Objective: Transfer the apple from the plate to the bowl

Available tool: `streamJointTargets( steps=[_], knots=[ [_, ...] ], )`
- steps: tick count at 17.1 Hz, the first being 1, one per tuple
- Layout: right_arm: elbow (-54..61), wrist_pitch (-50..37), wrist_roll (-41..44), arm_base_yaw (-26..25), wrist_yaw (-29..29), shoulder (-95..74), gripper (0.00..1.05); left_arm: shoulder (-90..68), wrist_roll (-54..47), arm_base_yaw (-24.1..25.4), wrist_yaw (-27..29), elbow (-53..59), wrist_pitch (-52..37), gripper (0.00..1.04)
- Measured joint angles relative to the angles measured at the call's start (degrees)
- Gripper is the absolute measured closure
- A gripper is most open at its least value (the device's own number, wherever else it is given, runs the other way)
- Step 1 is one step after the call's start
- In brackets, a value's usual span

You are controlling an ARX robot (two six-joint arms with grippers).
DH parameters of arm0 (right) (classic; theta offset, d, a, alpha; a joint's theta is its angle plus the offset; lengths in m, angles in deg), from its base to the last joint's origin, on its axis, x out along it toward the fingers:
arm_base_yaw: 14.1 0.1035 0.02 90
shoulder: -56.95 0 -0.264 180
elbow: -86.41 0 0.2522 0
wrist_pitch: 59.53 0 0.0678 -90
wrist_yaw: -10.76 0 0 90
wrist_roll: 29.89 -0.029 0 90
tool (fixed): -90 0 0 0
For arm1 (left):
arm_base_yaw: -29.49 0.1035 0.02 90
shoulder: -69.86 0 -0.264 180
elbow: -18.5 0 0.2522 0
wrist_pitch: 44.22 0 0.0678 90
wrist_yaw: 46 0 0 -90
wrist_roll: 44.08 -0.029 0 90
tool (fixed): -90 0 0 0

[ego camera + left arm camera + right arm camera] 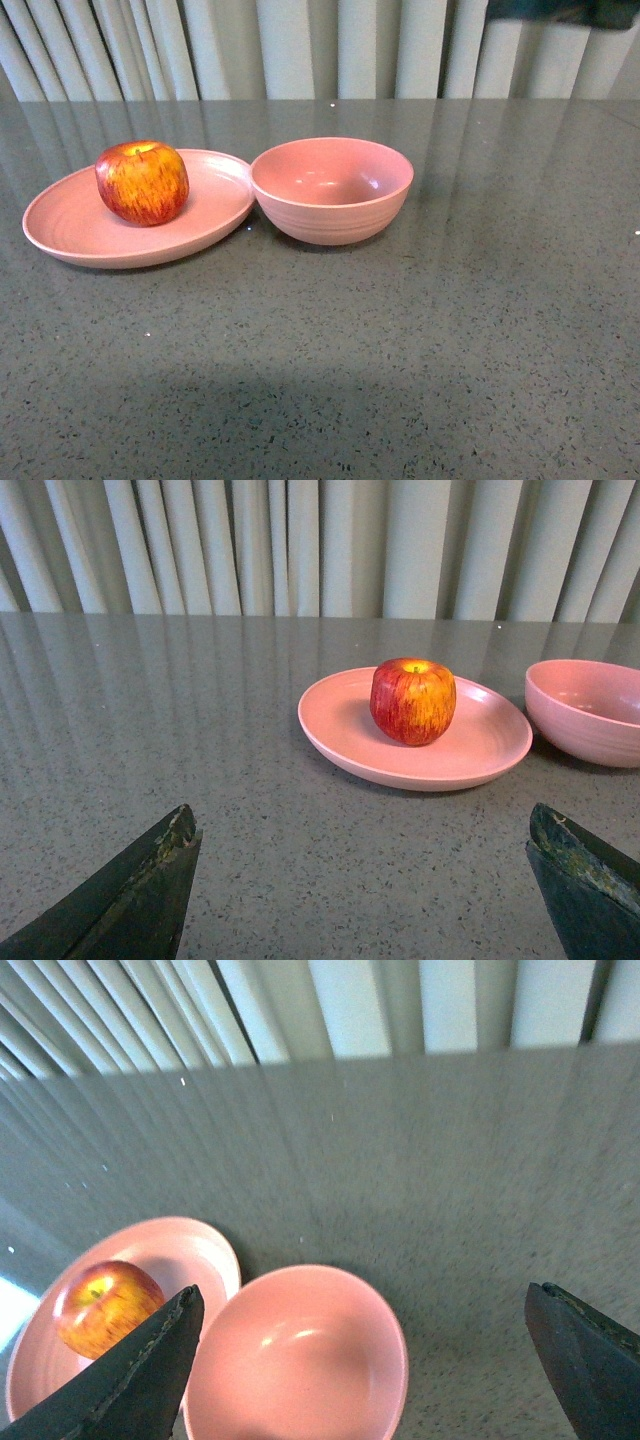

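Observation:
The red apple [142, 181] with yellow streaks sits upright on the wide pink plate [70, 235] at the left of the grey table. The deep pink bowl [332, 189] stands empty just right of the plate, its wall next to the plate's rim. Only part of my right arm shows in the front view. My left gripper [365, 825] is open and empty, low over the table, short of the plate [340, 730] and apple [413, 701]. My right gripper [362, 1305] is open and empty, high above the bowl [296, 1360], with the apple [105, 1305] beside one finger.
Grey speckled tabletop [450, 330] stretches in front of and to the right of the dishes. Pale pleated curtains [300, 45] hang behind the table's far edge. A dark part of my right arm shows at the upper right corner of the front view.

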Motion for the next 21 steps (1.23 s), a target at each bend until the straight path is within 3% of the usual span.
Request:
streamJointTargets(
  steps=[2,5,9,14,16,17,21],
  knots=[
    [10.82,-8.24,2.21,-2.23,0.61,12.48,0.06,0.0,0.0,0.0,0.0,0.0,0.0,0.07],
    [24.68,-12.33,4.04,-5.03,0.87,28.65,0.06,0.0,0.0,0.0,0.0,0.0,0.0,0.07],
    [38.95,-6.71,5.75,-7.96,1.36,49.51,0.06,0.0,0.0,0.0,0.0,0.0,0.0,0.07],
    [48.48,4.72,0.76,-22.03,-5.62,69.16,0.06,0.0,-0.02,0.0,0.0,0.0,0.0,0.07],
    [49.46,8.85,0.46,-24.7,-5.84,73.2,0.07,0.0,0.0,0.0,0.0,0.0,0.0,0.07],
    [50.62,10.91,4.48,-22.99,-1.53,77.59,0.19,0.0,0.0,0.0,0.0,0.0,0.0,0.07],
    [56.83,9.66,12.68,-22.69,0.2,81.99,0.63,0.0,-0.02,0.0,0.0,0.0,0.02,0.07]
  ],
)
